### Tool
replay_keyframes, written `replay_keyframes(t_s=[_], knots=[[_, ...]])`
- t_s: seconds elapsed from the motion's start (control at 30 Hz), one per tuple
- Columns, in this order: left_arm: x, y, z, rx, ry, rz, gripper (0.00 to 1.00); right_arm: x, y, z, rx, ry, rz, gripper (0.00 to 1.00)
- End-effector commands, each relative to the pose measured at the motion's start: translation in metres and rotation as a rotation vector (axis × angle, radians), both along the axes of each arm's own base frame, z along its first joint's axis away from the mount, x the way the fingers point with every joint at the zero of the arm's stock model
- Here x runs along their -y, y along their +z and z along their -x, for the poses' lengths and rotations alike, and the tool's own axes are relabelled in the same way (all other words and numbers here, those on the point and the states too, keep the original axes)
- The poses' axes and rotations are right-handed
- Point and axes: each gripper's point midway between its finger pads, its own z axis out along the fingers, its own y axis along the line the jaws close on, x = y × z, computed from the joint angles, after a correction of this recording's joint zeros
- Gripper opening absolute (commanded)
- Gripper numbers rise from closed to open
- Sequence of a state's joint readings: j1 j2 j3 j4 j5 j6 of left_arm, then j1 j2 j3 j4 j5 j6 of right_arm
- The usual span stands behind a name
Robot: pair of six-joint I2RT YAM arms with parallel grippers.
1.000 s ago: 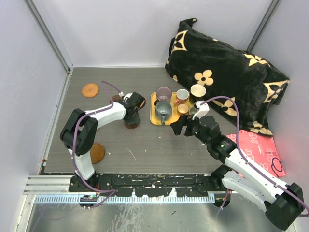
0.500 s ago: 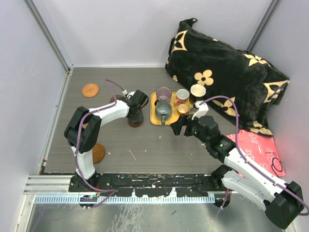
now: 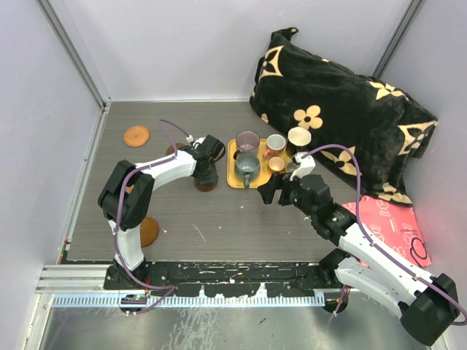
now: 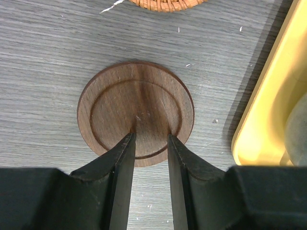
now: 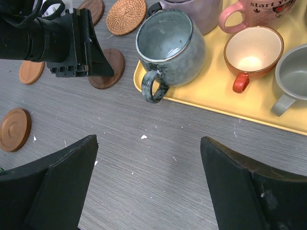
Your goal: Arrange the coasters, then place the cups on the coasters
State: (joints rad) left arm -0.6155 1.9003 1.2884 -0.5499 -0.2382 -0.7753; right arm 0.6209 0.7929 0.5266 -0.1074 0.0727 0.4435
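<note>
— Claws first: how do they stand?

— The left claw (image 4: pixel 150 134) points down at a slant at a dark wooden coaster (image 4: pixel 136 103). Its 2 fingers (image 4: pixel 122 163) are parted only a little, with nothing pinched between them. The tips hang over the disc, a little off its centre, and I cannot tell whether they touch it.

— And the right claw (image 5: pixel 148 143)?

— Spread wide, holding nothing, over the bare table (image 5: pixel 158 182) just in front of the yellow tray (image 5: pixel 211 98).

— Where does that wooden coaster lie?

— Flat on the table, just beside the tray's left edge but not touching it. A woven coaster (image 5: pixel 126 16) and a darker brown coaster (image 5: pixel 93 8) lie just beyond it. A pale orange coaster (image 5: pixel 30 72) is partly hidden behind the left claw. A reddish-brown coaster (image 5: pixel 14 129) lies well apart toward the near edge, and an orange coaster (image 3: pixel 136 135) sits toward the table's far left corner.

— Cups?

— All 6 are at the tray. The grey-green mug (image 5: pixel 170 48), purple mug (image 5: pixel 196 13), pink mug (image 5: pixel 259 12), small orange cup (image 5: pixel 253 50) and small grey cup (image 5: pixel 293 76) stand upright on it. A black cup (image 3: pixel 299 136), cream inside, stands at the tray's far right corner, next to the black pillow (image 3: pixel 343 109). Whether it rests on the tray I cannot tell.
</note>
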Motion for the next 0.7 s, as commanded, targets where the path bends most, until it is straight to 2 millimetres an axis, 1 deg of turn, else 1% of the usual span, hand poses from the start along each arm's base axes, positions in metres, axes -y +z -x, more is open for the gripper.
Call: replay_keyframes(t_s=[0.0,0.23,0.67], knots=[[0.0114,-0.0167,0.0117,-0.054,-0.009,0.028,0.35,-0.0025,0.0132,-0.0046,0.044,-0.005,-0.020,0.93],[0.0155,-0.0162,0.0164,-0.056,-0.017,0.033,0.35,-0.0025,0.0135,-0.0040,0.044,-0.006,-0.025,0.93],[0.0184,-0.0192,0.0170,-0.058,-0.021,0.036,0.34,-0.0017,0.0138,-0.0030,0.045,-0.006,-0.028,0.93]])
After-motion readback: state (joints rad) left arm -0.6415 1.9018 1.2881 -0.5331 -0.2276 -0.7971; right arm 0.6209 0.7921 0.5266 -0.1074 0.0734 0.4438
